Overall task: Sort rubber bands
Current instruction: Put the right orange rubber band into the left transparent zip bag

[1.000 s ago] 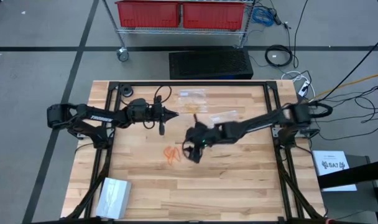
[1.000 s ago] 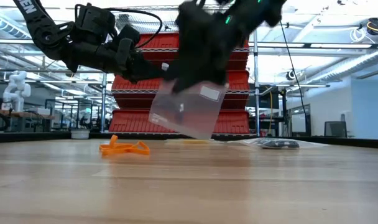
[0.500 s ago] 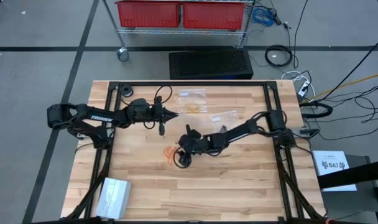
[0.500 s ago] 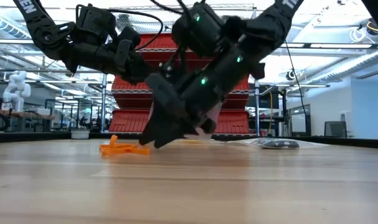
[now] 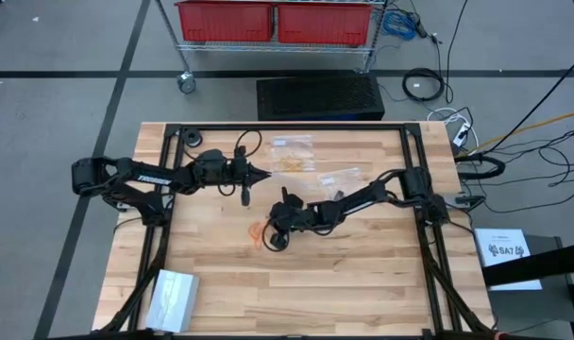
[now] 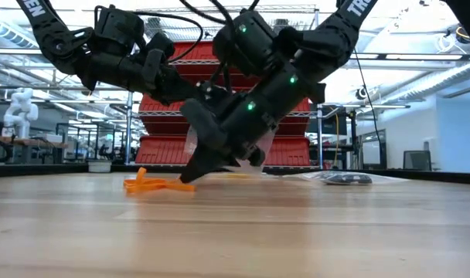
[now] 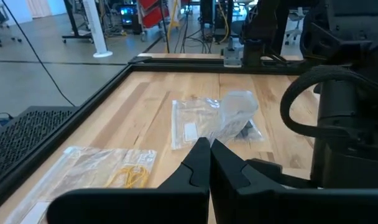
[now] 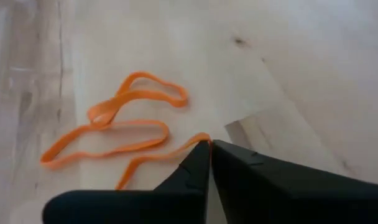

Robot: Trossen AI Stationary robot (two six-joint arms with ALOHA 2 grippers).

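Note:
Several orange rubber bands (image 8: 124, 118) lie loose on the wooden table (image 5: 362, 274), left of its middle (image 5: 258, 231). My right gripper (image 8: 209, 146) is down at their right edge (image 6: 187, 178), shut on one band. My left gripper (image 5: 266, 174) hovers above and behind it, shut on a clear plastic bag (image 6: 264, 144). The bag hangs behind the right arm in the low view and is mostly hidden there. My left gripper (image 7: 209, 147) pinches the clear bag near its top; a bulge of it (image 7: 237, 109) shows just past the fingertips. The fingers point almost level toward the table's right. The bag hangs below them, clear of the table. My right gripper pinches the near end of one orange band's loop (image 8: 200, 138) between its two fingertips. The fingers slant down from the table's right. The rest of that band (image 8: 145, 163) lies slack on the table.
A clear bag with yellowish bands (image 5: 292, 154) and another with dark bands (image 5: 342, 177) lie flat at the far middle. A white packet (image 5: 171, 298) sits at the near left corner. A black frame rail (image 5: 166, 170) borders the table.
My right gripper has come down and toward the table's left onto the orange bands, tipping more steeply, and has shut on one band's end. The bands have stayed on the table. My left gripper has kept still with the bag.

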